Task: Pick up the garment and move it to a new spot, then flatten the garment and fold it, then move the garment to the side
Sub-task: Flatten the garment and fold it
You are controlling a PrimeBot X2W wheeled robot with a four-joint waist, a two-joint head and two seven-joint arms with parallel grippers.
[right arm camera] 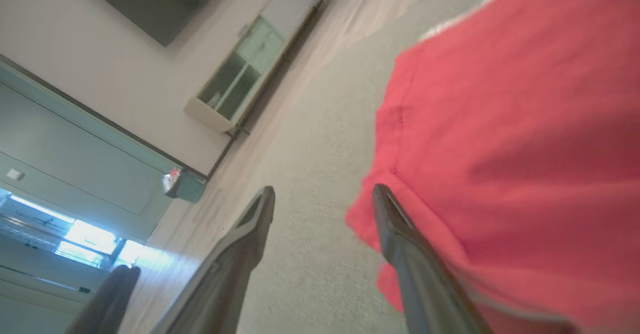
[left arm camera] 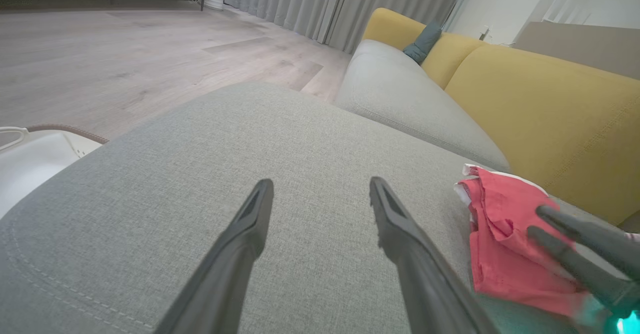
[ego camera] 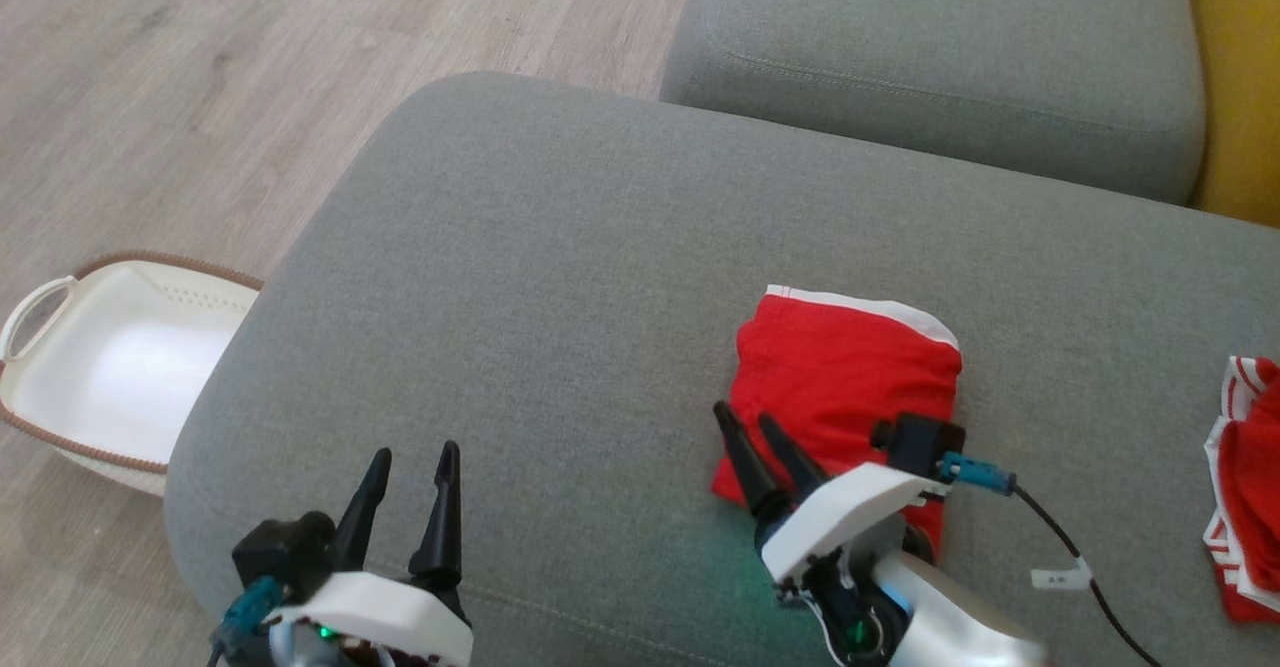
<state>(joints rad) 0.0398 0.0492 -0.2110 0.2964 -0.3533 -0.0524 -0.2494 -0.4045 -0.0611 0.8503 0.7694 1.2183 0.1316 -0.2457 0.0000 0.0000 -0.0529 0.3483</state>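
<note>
The red garment [ego camera: 845,377] lies folded into a compact block with a white band along its far edge, on the big grey cushion [ego camera: 560,297], towards that cushion's right half. It rests flat on the fabric, well apart from a second red-and-white garment [ego camera: 1245,487] that is cut off by the right edge of the head view.

The right gripper [ego camera: 745,415] is at the near left corner of the folded piece. Its two dark fingers are spread apart – in the right wrist view one finger lies over the red hem and the other over bare grey cloth, and nothing is pinched between them. A black cable [ego camera: 1060,537] runs from its wrist camera and carries a small white tag [ego camera: 1058,578]; whatever is printed on it is too small to read.

The left gripper [ego camera: 414,452] is at the cushion's near left, fingers likewise spread with only grey upholstery showing between them – it holds nothing.

A white basket [ego camera: 100,357] with a brown rim stands on the wooden floor [ego camera: 200,67] just beside the cushion's left edge. Beyond lies another grey cushion [ego camera: 930,57], backed by yellow upholstery [ego camera: 1240,77]. No lettering is legible on the garment.
</note>
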